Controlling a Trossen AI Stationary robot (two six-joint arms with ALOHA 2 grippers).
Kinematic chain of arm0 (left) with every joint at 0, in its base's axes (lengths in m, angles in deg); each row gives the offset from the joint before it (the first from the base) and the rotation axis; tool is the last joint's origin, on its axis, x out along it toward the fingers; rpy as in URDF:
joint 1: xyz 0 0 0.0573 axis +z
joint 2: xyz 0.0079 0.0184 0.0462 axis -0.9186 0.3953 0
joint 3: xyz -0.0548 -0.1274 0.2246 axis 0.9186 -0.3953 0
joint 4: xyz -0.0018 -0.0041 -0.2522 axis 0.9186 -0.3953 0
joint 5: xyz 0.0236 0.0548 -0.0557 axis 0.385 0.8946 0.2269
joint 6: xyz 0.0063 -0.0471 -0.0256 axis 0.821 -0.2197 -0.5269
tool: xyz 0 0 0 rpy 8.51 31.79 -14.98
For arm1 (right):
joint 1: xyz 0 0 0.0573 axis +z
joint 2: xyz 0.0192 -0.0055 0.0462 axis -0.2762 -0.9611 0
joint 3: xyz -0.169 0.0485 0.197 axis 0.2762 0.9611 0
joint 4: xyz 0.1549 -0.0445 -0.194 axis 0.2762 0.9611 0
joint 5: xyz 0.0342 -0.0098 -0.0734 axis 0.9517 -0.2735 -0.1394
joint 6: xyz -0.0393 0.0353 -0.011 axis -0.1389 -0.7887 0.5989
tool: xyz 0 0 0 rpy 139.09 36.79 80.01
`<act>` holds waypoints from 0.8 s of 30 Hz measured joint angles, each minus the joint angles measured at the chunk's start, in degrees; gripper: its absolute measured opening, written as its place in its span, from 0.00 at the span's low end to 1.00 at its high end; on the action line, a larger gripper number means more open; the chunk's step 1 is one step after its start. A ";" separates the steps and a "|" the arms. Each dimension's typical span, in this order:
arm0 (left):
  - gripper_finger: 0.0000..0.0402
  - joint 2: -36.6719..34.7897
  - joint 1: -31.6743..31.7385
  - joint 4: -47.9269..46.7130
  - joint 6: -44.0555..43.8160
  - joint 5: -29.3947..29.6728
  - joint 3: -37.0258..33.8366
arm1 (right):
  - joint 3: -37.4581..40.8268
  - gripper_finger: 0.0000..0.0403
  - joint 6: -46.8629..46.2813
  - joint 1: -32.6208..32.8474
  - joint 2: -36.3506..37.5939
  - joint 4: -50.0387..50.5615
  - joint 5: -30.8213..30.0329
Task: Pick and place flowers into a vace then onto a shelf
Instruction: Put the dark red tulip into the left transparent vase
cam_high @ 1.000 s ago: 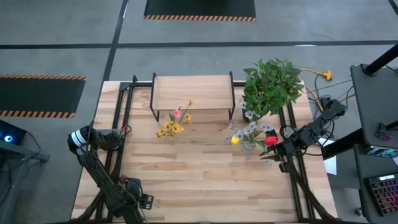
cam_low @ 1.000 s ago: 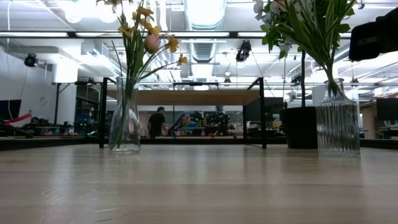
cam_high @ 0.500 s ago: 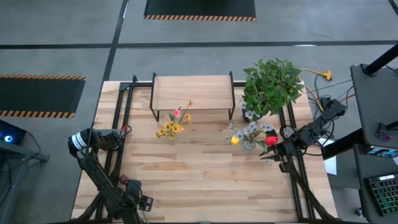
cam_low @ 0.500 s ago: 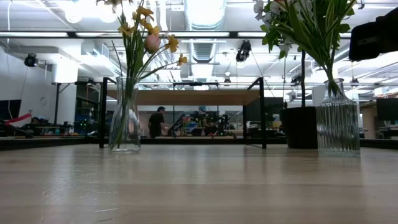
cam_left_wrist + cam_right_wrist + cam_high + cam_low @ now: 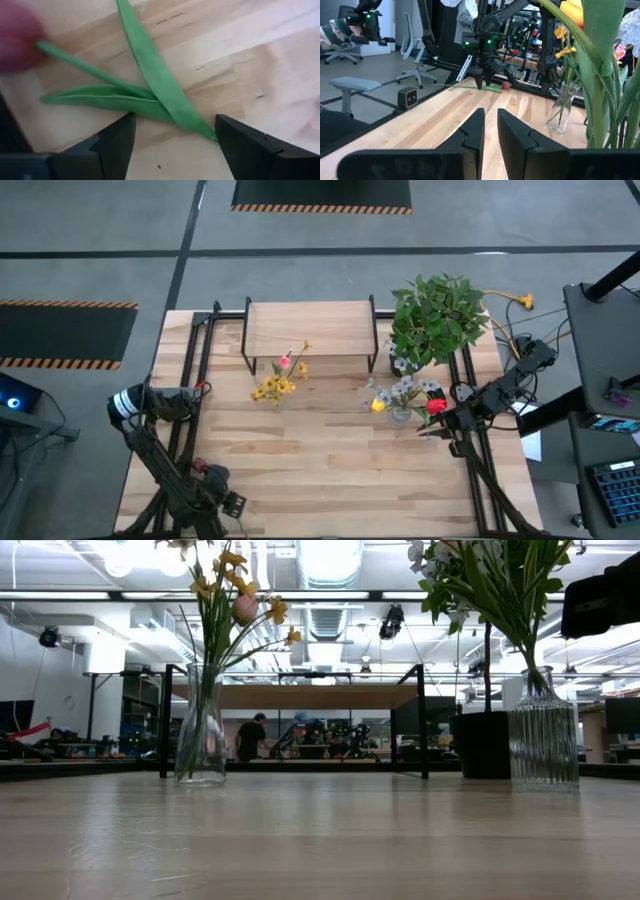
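Note:
A flower lies flat on the table near its near left corner. It has a dark red head [image 5: 15, 42], a thin green stem and long leaves [image 5: 150, 85]. My left gripper [image 5: 175, 129] points down over it, open, one finger on each side of the leaves' lower ends. I cannot tell whether a finger touches them. One glass vase [image 5: 200, 740] holds yellow and pink flowers [image 5: 280, 378]. A ribbed vase [image 5: 543, 730] holds white-lilac, yellow and red flowers [image 5: 403, 395]. My right gripper [image 5: 490, 131] waits level beside the ribbed vase, shut, holding nothing. The shelf [image 5: 310, 330] stands at the far middle.
A bushy green potted plant [image 5: 437, 315] stands at the far right, beside the shelf. Black frame rails [image 5: 190, 370] run along the table's left and right sides. Bare wood [image 5: 320, 470] spreads across the near middle. A person [image 5: 253, 735] stands in the room behind.
My left gripper has sunk a little toward the flower lying on the table and has rolled slightly about its own axis. The flower, both vases and my right arm have kept still.

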 joint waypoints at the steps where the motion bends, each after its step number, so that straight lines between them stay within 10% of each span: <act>1: 0.62 0.04 -0.04 0.04 1.62 1.13 -0.04 | 0.00 0.11 -0.01 -0.02 0.00 0.01 -0.01; 15: 0.27 0.22 0.23 -1.15 10.11 8.37 -0.70 | 0.00 0.11 0.00 0.00 0.00 0.00 -0.02; 24: 0.03 0.39 0.71 -0.97 19.03 25.28 -1.11 | 0.00 0.11 0.00 -0.02 0.02 0.02 -0.01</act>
